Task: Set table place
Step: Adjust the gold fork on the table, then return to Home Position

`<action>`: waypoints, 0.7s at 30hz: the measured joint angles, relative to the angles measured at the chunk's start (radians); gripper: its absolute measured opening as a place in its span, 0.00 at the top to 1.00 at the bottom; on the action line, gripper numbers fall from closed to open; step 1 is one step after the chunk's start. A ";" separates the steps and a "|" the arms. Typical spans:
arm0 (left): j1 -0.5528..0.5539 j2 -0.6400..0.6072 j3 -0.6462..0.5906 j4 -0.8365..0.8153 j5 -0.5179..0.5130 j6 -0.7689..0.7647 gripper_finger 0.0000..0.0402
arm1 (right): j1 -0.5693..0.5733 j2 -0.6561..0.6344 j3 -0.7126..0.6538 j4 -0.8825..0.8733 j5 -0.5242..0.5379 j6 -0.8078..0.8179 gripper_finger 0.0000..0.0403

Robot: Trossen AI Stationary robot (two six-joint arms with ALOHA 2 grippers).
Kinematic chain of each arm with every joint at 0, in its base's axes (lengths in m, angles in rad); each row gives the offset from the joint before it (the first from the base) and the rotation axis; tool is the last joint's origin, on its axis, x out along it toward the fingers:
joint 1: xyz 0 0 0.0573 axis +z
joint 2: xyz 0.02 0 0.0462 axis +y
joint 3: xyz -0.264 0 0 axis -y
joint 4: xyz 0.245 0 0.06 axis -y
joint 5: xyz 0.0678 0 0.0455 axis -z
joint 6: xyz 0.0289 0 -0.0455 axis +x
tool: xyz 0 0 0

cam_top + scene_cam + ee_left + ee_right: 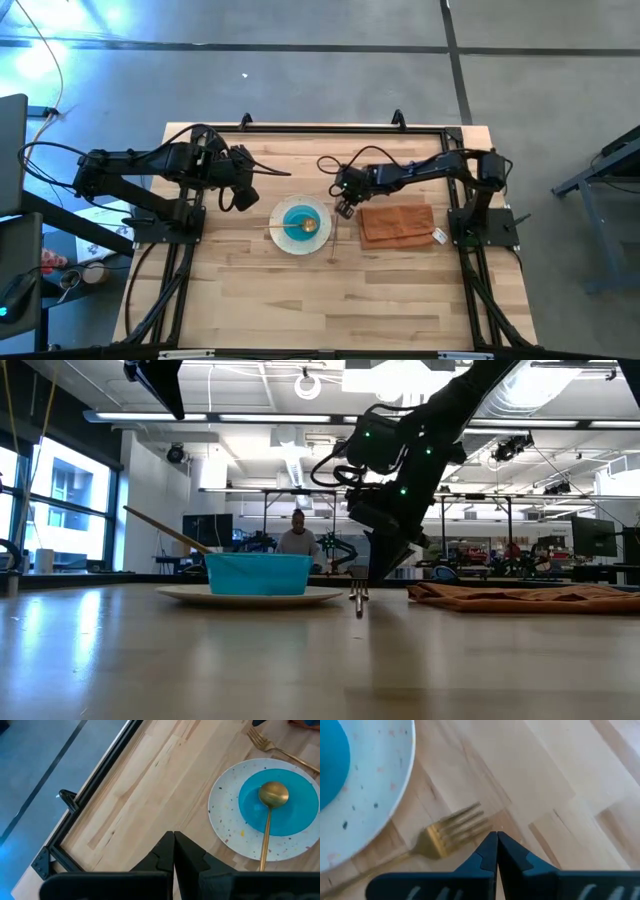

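Grey concrete floor (330,80) surrounds work area in high view, crossed by dark seam lines. Monitor (12,150) at left edge. Grey stand (600,165) at right edge. Low view: person (297,538) at centre background; windows (60,500) at left; ceiling lights (200,417) along top; screen (592,538) at right.

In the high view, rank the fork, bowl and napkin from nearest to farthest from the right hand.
1. Fork, on the table just below the right hand, right of the plate.
2. Bowl, on the plate to the hand's left.
3. Napkin, to its right; nearly tied with the bowl.
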 joint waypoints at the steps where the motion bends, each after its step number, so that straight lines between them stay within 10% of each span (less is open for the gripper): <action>1: 0.000 0.000 0.000 0.000 0.000 0.000 1.00 | 0.000 0.005 0.000 0.015 0.000 0.001 1.00; 21: 0.000 0.000 0.000 0.000 0.000 0.026 1.00 | -0.022 0.009 0.000 0.067 -0.003 0.020 1.00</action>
